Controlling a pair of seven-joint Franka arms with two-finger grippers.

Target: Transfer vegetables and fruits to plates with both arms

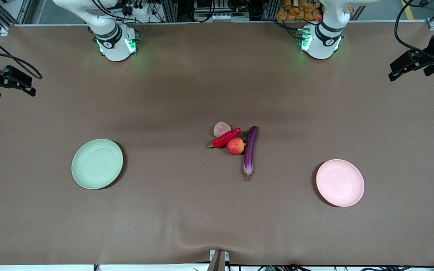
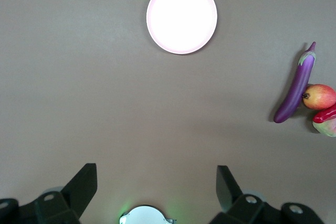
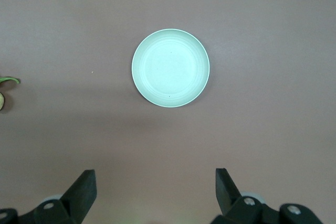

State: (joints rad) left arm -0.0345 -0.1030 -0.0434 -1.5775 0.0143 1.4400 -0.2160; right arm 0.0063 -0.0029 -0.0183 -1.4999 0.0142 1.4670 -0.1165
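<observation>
Produce bunched mid-tabletop in the front view: peach [image 1: 221, 128] touching chili [image 1: 225, 138], apple [image 1: 235, 146] just nearer the camera, eggplant [image 1: 250, 150] lying against the apple on the side toward the left arm's end. Green plate [image 1: 97, 163] bare toward the right arm's end, pink plate [image 1: 340, 182] bare toward the left arm's end, both well apart from the pile. Left tool [image 1: 409, 64] and right tool [image 1: 8, 81] up at the tabletop's two ends, gripping nothing. Nothing transferred yet.

Left wrist view: left tool's fingers [image 2: 84, 184] spread wide and holding nothing; pink plate [image 2: 181, 17] bare; eggplant [image 2: 296, 87], apple [image 2: 319, 96], chili [image 2: 326, 114] and peach [image 2: 327, 126] at the edge.

Right wrist view: right tool's fingers [image 3: 83, 188] likewise spread wide, nothing held; green plate [image 3: 170, 68] bare.

Probably best to start from the pile's outer pieces: eggplant for the left tool, taken across its width near the middle; chili or peach for the right. Worth descending straight, since a nudge could roll the apple.
</observation>
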